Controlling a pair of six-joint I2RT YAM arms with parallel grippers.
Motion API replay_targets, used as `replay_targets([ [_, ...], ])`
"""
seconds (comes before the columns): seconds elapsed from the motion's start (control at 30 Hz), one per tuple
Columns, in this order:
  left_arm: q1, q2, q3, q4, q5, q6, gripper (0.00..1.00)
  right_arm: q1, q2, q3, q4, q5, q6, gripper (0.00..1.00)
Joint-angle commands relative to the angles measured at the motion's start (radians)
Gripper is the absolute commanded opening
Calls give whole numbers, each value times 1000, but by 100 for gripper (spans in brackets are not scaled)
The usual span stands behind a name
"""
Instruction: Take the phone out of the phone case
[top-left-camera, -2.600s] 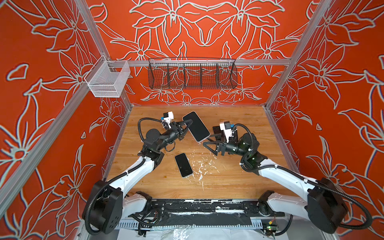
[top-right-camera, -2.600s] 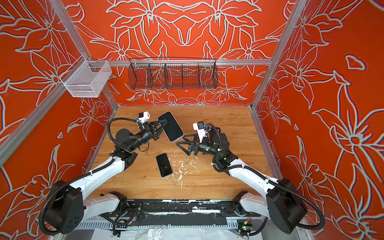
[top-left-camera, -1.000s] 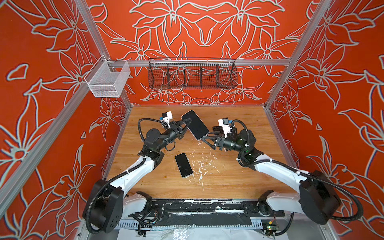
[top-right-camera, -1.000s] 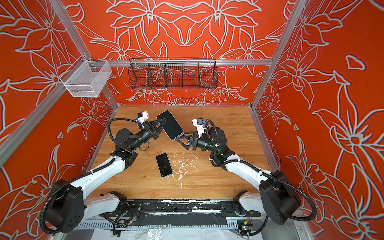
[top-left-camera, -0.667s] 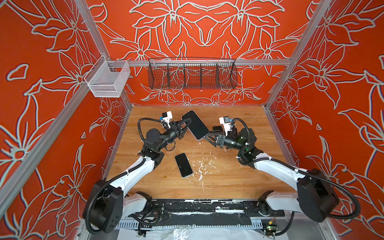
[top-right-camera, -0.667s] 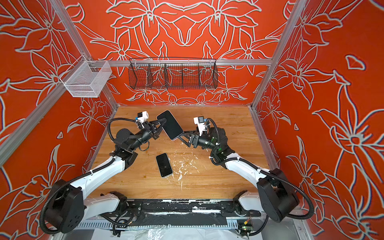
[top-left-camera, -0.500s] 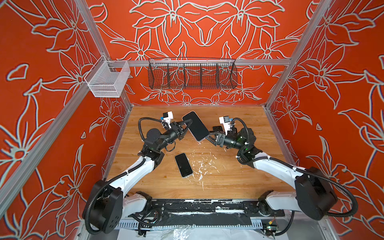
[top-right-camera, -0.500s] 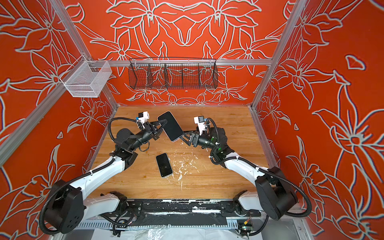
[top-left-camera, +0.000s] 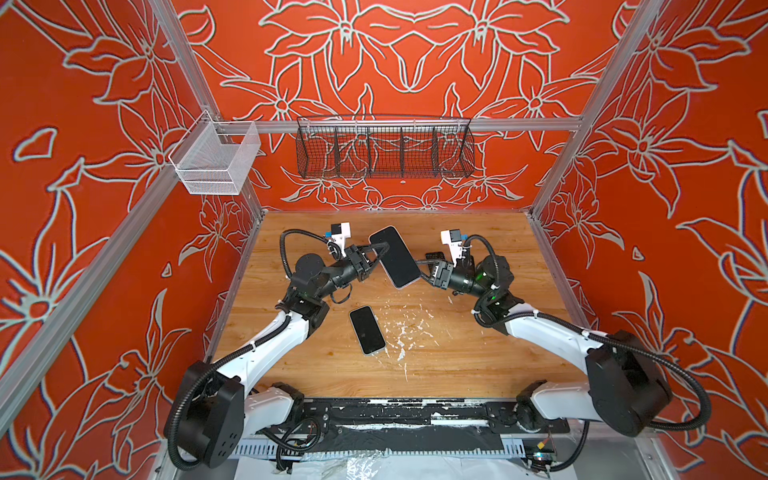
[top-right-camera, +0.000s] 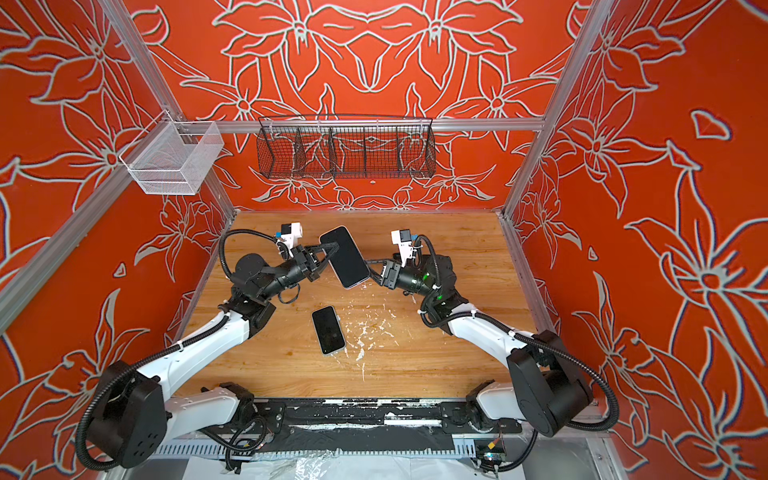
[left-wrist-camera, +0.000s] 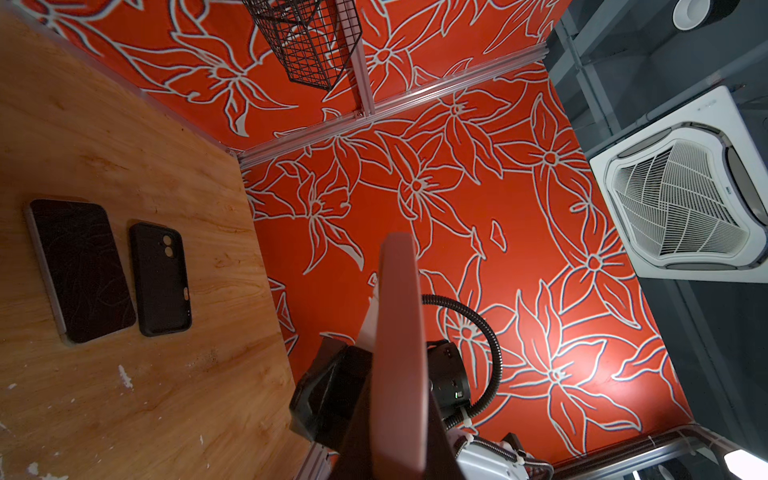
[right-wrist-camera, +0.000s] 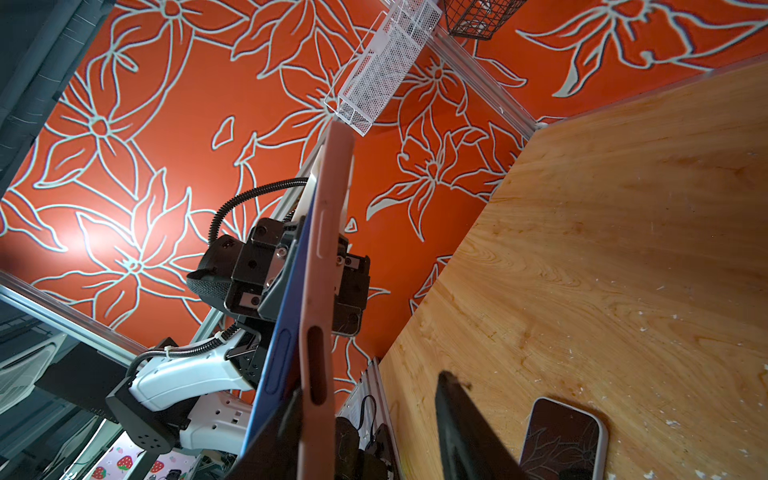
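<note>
The phone hangs tilted above the wooden table, dark screen up, in a pink phone case. Its blue edge shows beside the case. My left gripper is shut on its left long side. At the opposite long side is my right gripper. Its jaws straddle the edge: one finger lies against the phone, the other finger stands apart from the case.
A bare phone lies on the table amid white flecks. A black empty case lies near it. A black wire basket and a white one hang on the walls.
My right gripper has moved toward the back wall, up to the phone's edge and its jaws have narrowed. The left gripper keeps the phone held in about the same place.
</note>
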Motion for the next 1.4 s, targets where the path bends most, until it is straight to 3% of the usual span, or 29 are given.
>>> replay_targets([
  [0.0, -8, 14, 28, -26, 12, 51, 0, 12, -32, 21, 72, -74, 23, 47],
  [0.2, -8, 20, 44, -70, 6, 89, 0, 18, -41, 11, 70, -98, 25, 42],
  [0.33, -8, 20, 48, -93, -5, 108, 0, 21, -37, 7, 70, -99, 23, 31],
  [0.6, -8, 42, 45, -87, -2, 113, 0, 28, -33, 12, 97, -108, 48, 24],
  [0.83, -8, 45, 45, -104, -5, 131, 10, 43, -31, 14, 126, -107, 80, 12],
  [1.1, -8, 36, 41, -128, -5, 146, 14, 49, -46, 10, 148, -91, 107, 6],
  [1.37, -8, 20, 32, -134, 0, 151, 34, 50, -50, 2, 170, -58, 118, 3],
])
